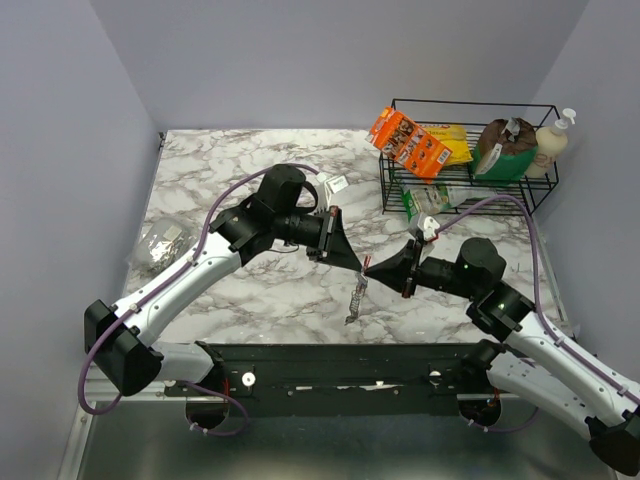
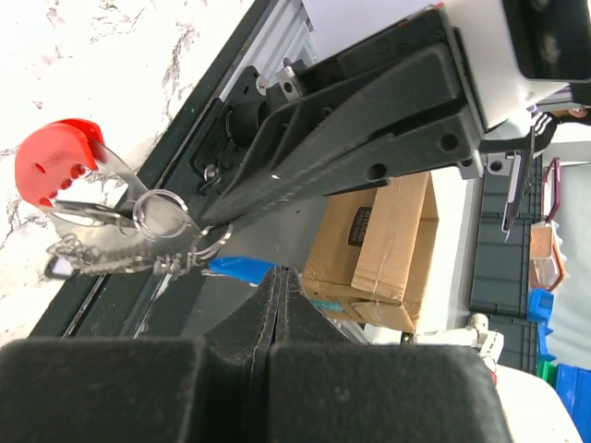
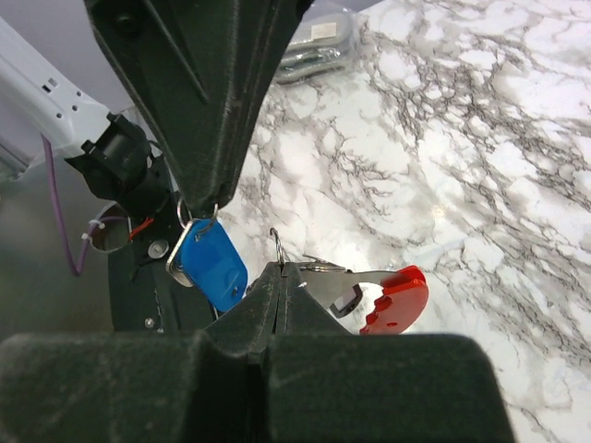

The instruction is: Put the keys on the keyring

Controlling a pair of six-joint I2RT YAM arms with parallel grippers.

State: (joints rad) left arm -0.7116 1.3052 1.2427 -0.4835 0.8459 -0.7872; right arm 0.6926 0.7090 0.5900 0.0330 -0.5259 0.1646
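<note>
Two robot arms meet nose to nose above a marble-patterned table (image 1: 250, 170), their black wedge-shaped tips almost touching. The left gripper (image 1: 358, 263) is pressed closed, and the blue-headed key (image 3: 212, 265) hangs from a small wire loop pinched at its very tip. The right gripper (image 1: 374, 268) is likewise squeezed together, clamped on the keyring (image 1: 355, 300). The keyring's flat metal end and red plastic piece (image 3: 397, 297) jut out just past the fingertips.

From above, the slim silvery strip dangles below both tips towards the tabletop; whether its lower end touches the surface is hard to judge. The left wrist view shows a round split ring (image 2: 162, 214) and a fine chain beside the red piece.

The table is white veined with grey and glossy, enclosed by plain lavender-grey walls (image 1: 330, 60). A black wire basket (image 1: 470, 101) of packets and bottles stands at the far right corner, and a crumpled silvery lump (image 1: 160, 243) lies at the left edge. A black rail (image 1: 330, 365) runs along the near edge, and a cardboard box (image 2: 379, 249) sits beyond it.
</note>
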